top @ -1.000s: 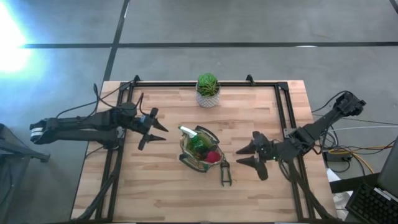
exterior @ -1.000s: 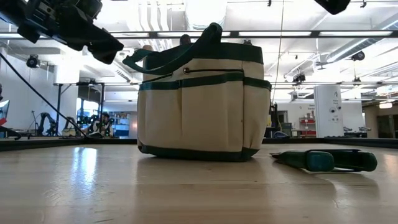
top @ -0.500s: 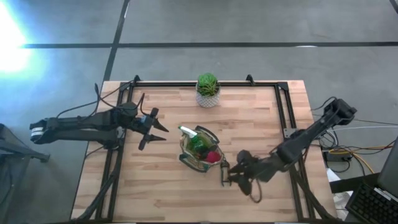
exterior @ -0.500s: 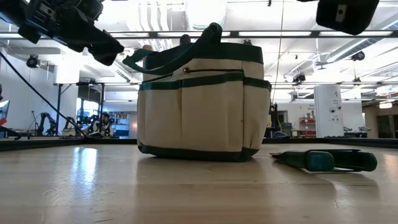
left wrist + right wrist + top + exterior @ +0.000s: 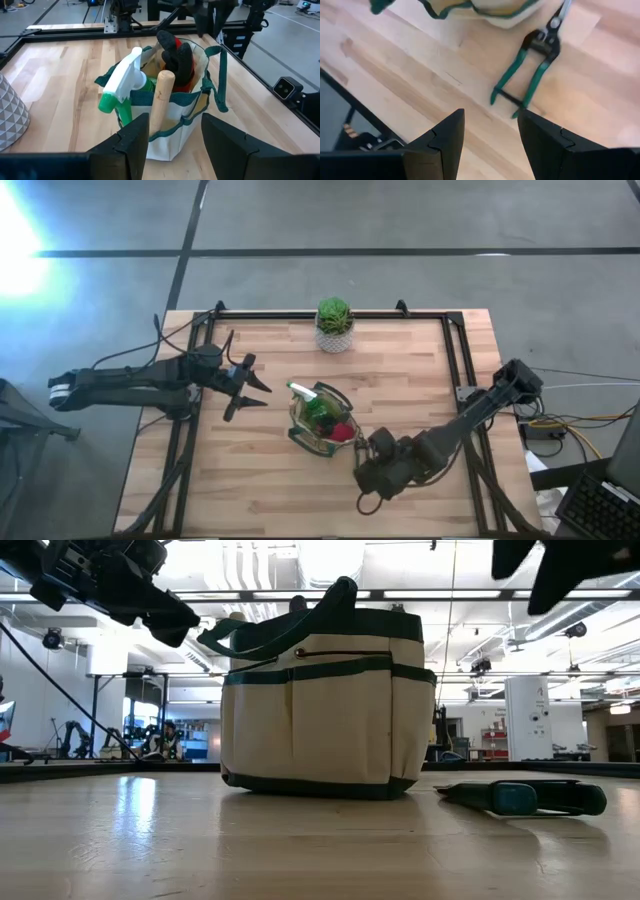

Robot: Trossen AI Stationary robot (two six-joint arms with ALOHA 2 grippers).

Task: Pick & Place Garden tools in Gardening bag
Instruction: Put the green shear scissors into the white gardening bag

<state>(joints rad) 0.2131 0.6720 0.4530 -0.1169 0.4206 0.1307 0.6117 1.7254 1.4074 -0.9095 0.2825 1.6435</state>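
Observation:
The cream-and-olive gardening bag stands upright on its base mid-table. A green spray bottle, a wooden handle and a red-and-black piece stick out of its mouth. Green-handled pruners lie flat on the table just right of the bag, also seen in the low view. My right gripper hovers open above the pruners, pointing steeply down, clear of them. My left gripper waits open in the air left of the bag.
A green plant in a white pot stands at the far edge behind the bag. Black frame rails run along the table's left, right and far sides. Bare wood lies near the front edge.
My right gripper has swung from the table's right side toward the bag and the near edge, sunk well down, tipped from near level to pointing steeply down and rolled about its axis. It now hangs over the pruners, still open. Bag and pruners have stayed put.

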